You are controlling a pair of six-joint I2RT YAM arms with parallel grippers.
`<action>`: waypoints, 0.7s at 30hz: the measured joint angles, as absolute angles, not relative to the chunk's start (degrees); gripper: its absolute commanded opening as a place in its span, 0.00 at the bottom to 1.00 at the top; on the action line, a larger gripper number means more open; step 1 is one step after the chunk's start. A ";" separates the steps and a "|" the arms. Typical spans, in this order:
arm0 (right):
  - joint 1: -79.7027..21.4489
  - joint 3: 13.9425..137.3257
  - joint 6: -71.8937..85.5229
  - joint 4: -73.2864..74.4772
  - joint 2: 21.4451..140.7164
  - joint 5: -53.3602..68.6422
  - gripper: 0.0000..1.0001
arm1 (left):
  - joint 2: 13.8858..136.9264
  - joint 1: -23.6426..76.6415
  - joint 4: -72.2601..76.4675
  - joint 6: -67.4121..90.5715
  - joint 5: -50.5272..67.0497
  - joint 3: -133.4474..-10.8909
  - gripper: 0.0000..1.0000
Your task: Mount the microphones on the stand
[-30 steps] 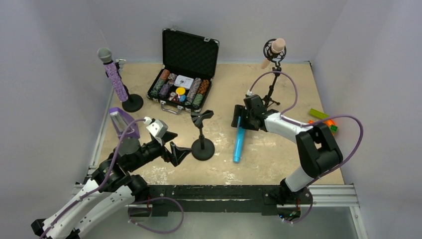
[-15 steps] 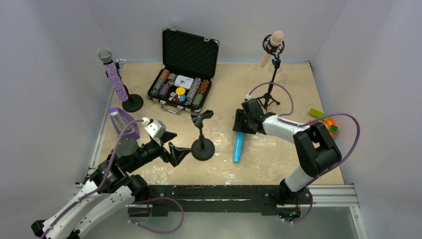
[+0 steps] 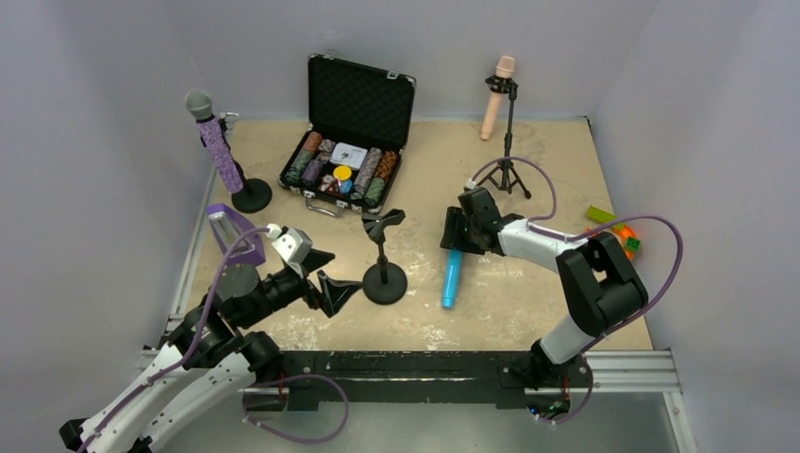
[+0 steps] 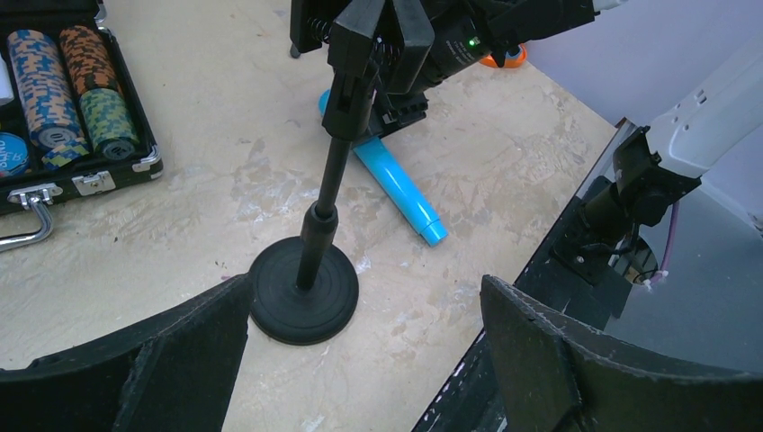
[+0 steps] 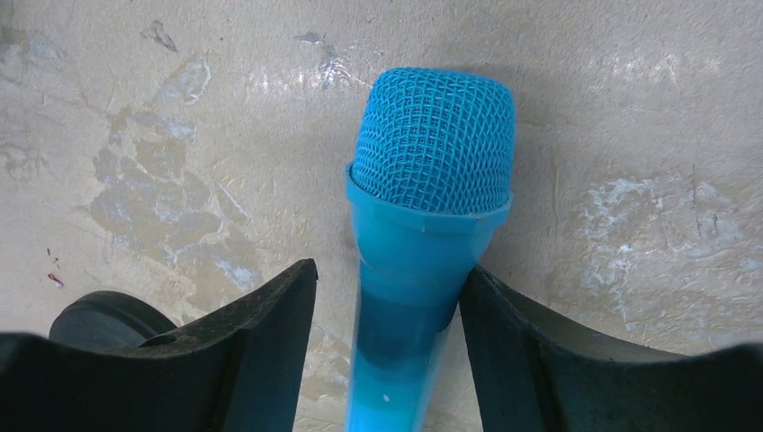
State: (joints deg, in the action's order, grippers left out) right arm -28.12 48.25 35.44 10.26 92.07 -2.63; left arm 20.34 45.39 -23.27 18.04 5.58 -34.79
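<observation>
Now that the tall black tripod stand (image 3: 509, 132) holding the pale pink microphone (image 3: 492, 99) has shifted farther behind the short round-based black stand (image 3: 385, 281), the right pincer (image 5: 387, 270) has narrowed around the bright blue mesh-headed microphone (image 5: 432, 153) lying on the counter (image 3: 528, 293) right of it. It is not yet clamped, so pickup looks next. The left pincer (image 4: 364, 288) gapes empty.

The bright blue stick microphone (image 5: 418, 243) has a smooth, slightly glossy plastic body and a head of fine woven mesh. The beige table top (image 3: 547, 170) under it looks matt and rough, with pale worn patches. To its left, the black stand with a round base (image 4: 304, 292) is matt with fine ring grooves. At far left the purple stick microphone (image 3: 219, 151) is glittery and grainy with a grey mesh head, and the black hard case (image 3: 360, 94) has shiny metal latches.
</observation>
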 measured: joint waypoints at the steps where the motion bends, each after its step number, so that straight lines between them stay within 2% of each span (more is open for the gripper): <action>1: -28.12 48.25 35.44 10.24 92.07 -2.48 0.63 | 20.34 45.39 -23.27 18.04 5.58 -34.79 0.99; 15: -28.12 48.23 35.44 10.02 91.96 -2.04 0.68 | 20.32 45.39 -23.29 18.46 5.72 -34.79 0.99; 17: -28.12 48.25 35.44 9.98 91.96 -2.00 0.71 | 20.29 45.39 -23.29 18.46 5.72 -34.79 0.99; 21: -28.14 48.23 35.29 9.89 91.46 -1.91 0.85 | 20.27 45.39 -23.35 18.46 5.74 -34.79 0.99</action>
